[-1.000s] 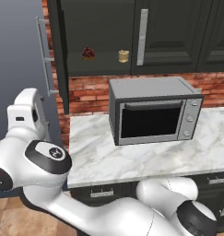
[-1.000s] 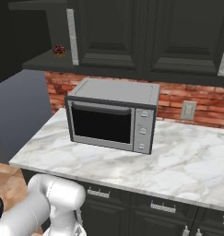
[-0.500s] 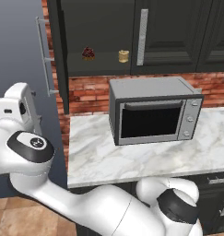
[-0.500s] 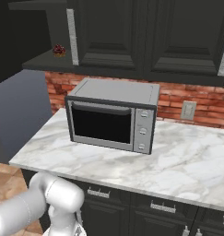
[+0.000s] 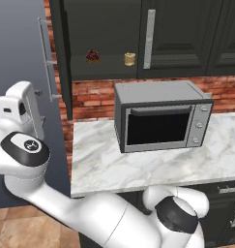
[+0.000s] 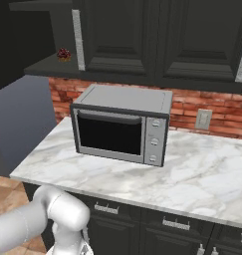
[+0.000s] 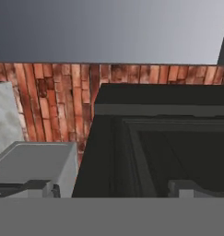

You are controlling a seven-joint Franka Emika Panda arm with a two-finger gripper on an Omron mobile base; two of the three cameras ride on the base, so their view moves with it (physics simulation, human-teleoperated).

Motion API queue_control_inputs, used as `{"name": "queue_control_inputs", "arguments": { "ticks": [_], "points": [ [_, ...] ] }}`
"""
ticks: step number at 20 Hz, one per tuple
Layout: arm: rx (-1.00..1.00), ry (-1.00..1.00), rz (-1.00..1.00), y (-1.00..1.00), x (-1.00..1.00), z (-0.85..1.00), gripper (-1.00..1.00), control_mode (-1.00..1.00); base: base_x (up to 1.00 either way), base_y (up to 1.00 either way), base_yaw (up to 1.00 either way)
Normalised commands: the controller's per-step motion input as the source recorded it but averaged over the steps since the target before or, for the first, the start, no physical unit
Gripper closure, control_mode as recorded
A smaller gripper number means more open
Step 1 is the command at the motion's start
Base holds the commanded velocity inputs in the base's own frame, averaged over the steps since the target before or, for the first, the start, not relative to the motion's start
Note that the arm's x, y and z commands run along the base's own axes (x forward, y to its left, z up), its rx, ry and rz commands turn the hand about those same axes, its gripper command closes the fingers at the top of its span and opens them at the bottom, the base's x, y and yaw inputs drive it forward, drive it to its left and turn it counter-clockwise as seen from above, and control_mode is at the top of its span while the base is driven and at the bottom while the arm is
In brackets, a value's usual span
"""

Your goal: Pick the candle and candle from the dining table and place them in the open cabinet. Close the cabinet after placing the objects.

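Note:
A short golden-tan candle [image 5: 129, 59] stands on the dark shelf of the open black cabinet [image 5: 109, 73], right of a dark-red cupcake-like candle [image 5: 92, 55]. The cabinet's door [image 5: 57, 53] is swung out to the left, its silver bar handle [image 5: 44, 58] on the outer face, pointing left. My gripper's white hand [image 5: 21, 109] hangs left of that door, below the handle and well away from the candles. In the hand view the black panelled cabinet front [image 7: 168, 138] is close ahead, and nothing lies between the open jaws. The dining table is out of view.
A grey microwave [image 5: 160, 121] [image 6: 120, 127] sits on the white marble counter [image 5: 104, 164] under the cabinet, against a red brick wall [image 6: 202, 107]. Shut cabinet doors [image 5: 186, 34] continue to the right. Black drawers [image 6: 167, 224] run below the counter.
My arm has swung further left and its elbow has risen a little. The hand has shifted left beside the open door. Candles and microwave have not moved.

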Motion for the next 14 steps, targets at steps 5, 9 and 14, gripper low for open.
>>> {"name": "queue_control_inputs", "arguments": {
  "ticks": [5, 9, 14],
  "points": [
    [0.02, -0.02, -0.06, -0.31, 0.2, 0.01, -1.0, -1.0, 0.0, 0.0, 0.0],
    [0.02, -0.02, -0.04, -0.3, 0.23, 0.0, -1.0, -1.0, 0.0, 0.0, 0.0],
    [0.02, -0.02, -0.04, -0.29, 0.2, 0.0, -1.0, -1.0, 0.0, 0.0, 0.0]
  ]
}}
